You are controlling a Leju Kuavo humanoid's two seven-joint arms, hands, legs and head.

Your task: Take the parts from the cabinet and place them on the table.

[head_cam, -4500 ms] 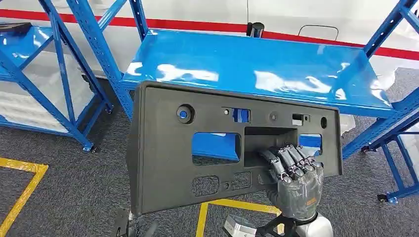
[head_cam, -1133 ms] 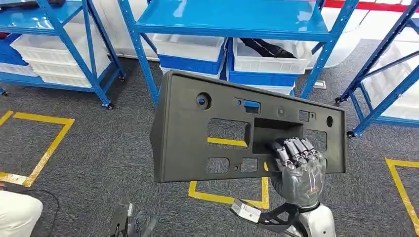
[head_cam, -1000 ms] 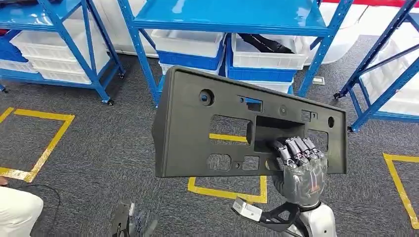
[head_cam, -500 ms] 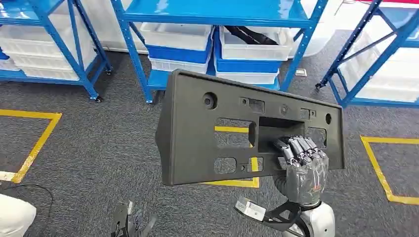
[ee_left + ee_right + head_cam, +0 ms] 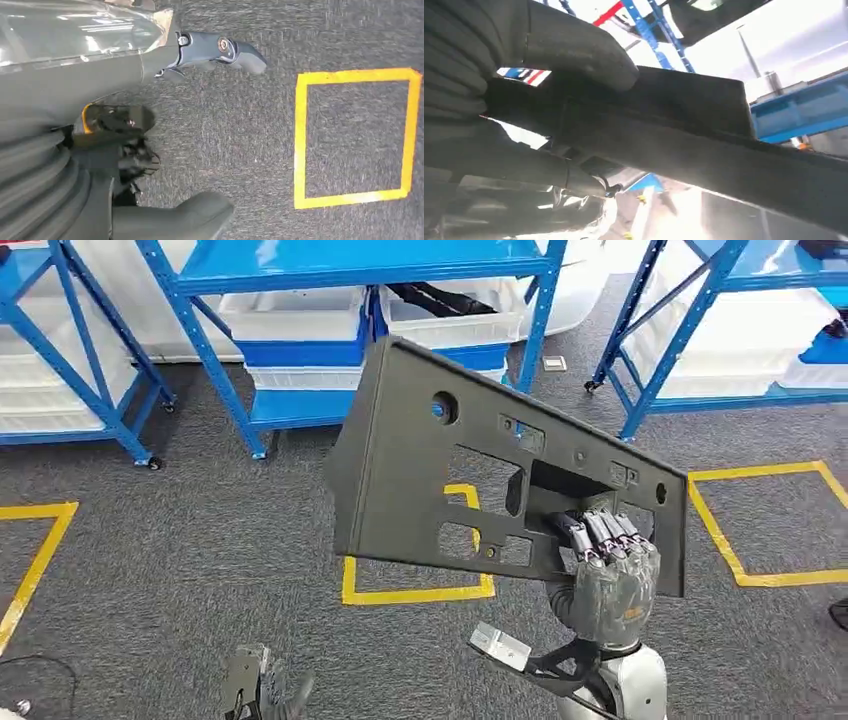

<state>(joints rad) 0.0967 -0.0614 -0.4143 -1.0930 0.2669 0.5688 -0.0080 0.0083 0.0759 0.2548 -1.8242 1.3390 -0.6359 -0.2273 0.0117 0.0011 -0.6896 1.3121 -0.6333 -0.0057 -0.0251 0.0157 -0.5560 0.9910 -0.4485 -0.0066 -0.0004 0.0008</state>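
A large dark grey plastic panel [image 5: 400, 470] with several cut-outs is held up in front of me, tilted so its left end stands higher than its right. My right hand [image 5: 605, 575] grips it at the lower right, fingers hooked into the rectangular recess. In the right wrist view the thumb [image 5: 574, 50] presses on the panel's dark edge [image 5: 724, 150]. My left hand [image 5: 258, 690] hangs low beside my body with nothing in it; in the left wrist view the left hand [image 5: 115, 150] is over grey carpet.
Blue shelf racks [image 5: 200, 340] stand ahead with white bins [image 5: 290, 315]; one bin [image 5: 450, 310] holds dark parts. Another blue rack [image 5: 680, 330] stands at the right. Yellow taped squares [image 5: 415, 593] [image 5: 760, 575] mark the grey carpet.
The whole picture has shifted left as the camera turned. The panel has tilted, its left end now higher. My right hand keeps its grip.
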